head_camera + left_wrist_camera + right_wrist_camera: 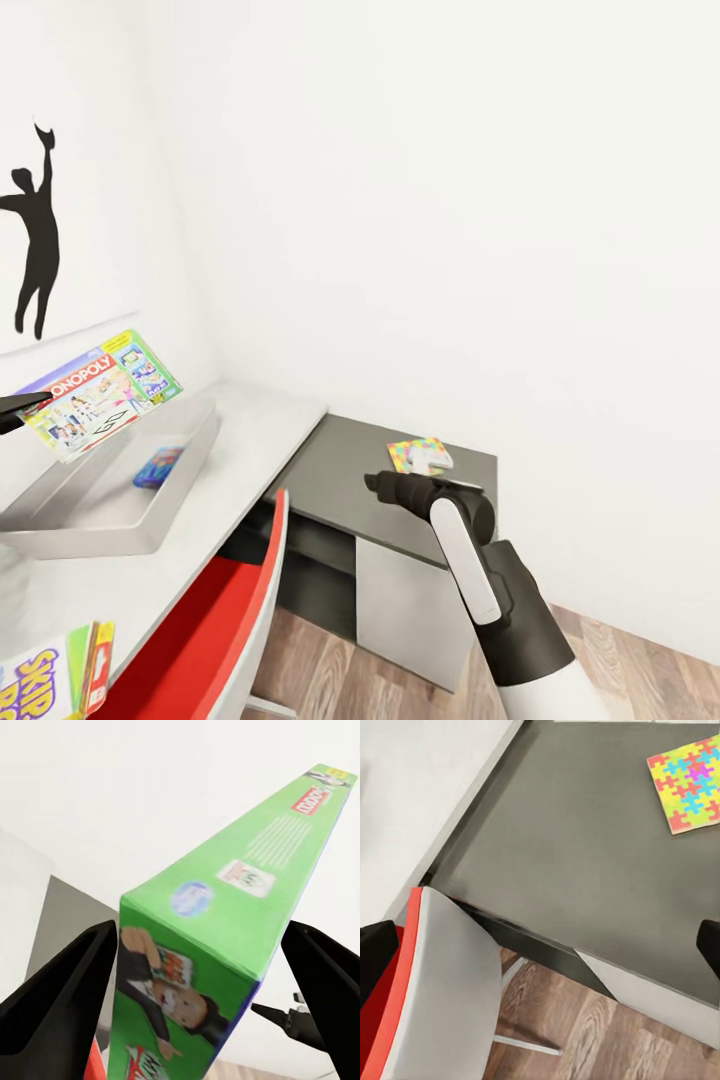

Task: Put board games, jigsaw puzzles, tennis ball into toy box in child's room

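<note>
My left gripper [18, 410] is shut on a green Monopoly board game [100, 392] and holds it tilted over the grey toy box [95, 538] on the white table. In the left wrist view the box's green edge [225, 922] runs between the two dark fingers [60, 997]. A small blue item [160, 465] lies inside the toy box. A colourful jigsaw puzzle [420, 456] [690, 781] lies on the dark grey desk [340, 480], just beyond my right gripper [385, 487], which hovers open and empty. A Skip-Bo game [40, 685] rests at the near left.
A red and white chair [215, 630] [435, 990] stands tucked against the desk front. White walls close the corner behind both tables. Wooden floor [320, 670] shows below the desk. A black figure decal [35, 240] marks the left wall.
</note>
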Tool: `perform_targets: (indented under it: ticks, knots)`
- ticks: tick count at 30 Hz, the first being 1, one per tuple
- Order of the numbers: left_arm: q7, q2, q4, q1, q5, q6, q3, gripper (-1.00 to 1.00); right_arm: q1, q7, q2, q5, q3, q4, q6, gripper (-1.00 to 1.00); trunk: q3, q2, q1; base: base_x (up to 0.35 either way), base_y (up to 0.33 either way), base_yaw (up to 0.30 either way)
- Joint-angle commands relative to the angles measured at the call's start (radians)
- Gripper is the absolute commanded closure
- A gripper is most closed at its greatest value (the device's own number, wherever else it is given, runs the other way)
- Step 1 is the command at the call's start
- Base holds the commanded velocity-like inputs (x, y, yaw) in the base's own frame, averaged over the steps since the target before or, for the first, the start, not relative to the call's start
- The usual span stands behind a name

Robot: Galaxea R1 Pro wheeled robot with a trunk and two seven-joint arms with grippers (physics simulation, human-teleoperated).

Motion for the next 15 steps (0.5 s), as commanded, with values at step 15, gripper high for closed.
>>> perform_targets:
  ticks: [15]
  knots:
    - [-0.001,0.000,0.000,-0.001,0.005,0.009,0.001,1.00,0.002,-0.012,0.001,-0.010,0.002,0.000,0.001,-1.00,-0.002,-0.001,0.001,0.166,0.008,0.113]
